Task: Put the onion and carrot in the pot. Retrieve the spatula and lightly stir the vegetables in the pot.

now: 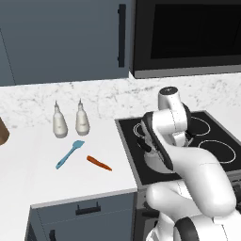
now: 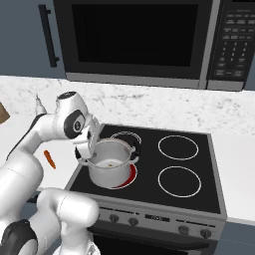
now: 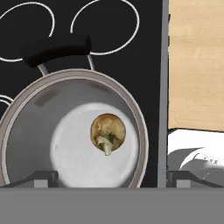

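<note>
The steel pot (image 2: pixel 110 172) stands on the stove's front left burner, and its black handle (image 3: pixel 57 48) shows in the hand view. On the pot's floor lies the small brown onion (image 3: pixel 108 133); it is a speck (image 2: pixel 107 163) in the right base view. Straight above the pot's near rim, my gripper (image 3: pixel 111 179) is open, its fingertips (image 3: pixel 43 178) wide apart with nothing between them. The orange-red carrot (image 1: pixel 99 163) lies on the white counter left of the stove. Just to its left is the light blue spatula (image 1: pixel 69 154).
Two white bottles (image 1: pixel 60 122) (image 1: pixel 82 120) stand at the back of the counter (image 1: pixel 37 174). A brown object (image 1: pixel 2 132) sits at the far left edge. The microwave (image 2: pixel 134 40) hangs over the stove (image 2: pixel 179 169), whose other burners are bare.
</note>
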### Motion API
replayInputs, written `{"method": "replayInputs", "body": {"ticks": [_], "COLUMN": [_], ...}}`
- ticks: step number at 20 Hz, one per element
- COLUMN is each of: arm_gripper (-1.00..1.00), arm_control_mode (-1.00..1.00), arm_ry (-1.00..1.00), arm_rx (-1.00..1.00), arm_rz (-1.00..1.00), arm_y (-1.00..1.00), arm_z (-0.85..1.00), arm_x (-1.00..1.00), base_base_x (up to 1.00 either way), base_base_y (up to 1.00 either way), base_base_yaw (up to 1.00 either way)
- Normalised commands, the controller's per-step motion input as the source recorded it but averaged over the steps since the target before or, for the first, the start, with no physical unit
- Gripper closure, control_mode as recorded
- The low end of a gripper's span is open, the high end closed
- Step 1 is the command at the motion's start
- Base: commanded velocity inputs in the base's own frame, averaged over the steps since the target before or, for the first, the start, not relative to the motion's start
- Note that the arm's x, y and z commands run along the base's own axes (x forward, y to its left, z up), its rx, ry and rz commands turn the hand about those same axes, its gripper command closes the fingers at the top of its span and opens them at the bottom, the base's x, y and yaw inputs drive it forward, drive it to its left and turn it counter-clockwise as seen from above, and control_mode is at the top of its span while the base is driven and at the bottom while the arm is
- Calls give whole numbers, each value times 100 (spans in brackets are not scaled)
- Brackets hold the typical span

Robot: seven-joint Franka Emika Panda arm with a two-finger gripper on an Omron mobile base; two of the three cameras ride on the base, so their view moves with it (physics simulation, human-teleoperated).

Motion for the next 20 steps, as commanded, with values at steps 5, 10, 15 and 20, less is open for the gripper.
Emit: {"method": "replayInputs", "body": {"ticks": [5, 10, 15, 20], "arm_gripper": [-100, -100, -100, -100], "arm_control_mode": [-100, -100, -100, -100], "arm_ry": [5, 5, 17, 16], "arm_rx": [-2, -7, 0, -1], "arm_rz": [26, 44, 60, 58], "arm_y": [83, 100, 100, 87], "arm_z": [23, 15, 12, 0], "arm_x": [-88, -56, 0, 37], "base_base_x": [0, 0, 0, 0], "base_base_y": [0, 0, 0, 0], "base_base_yaw": [0, 0, 0, 0]}}
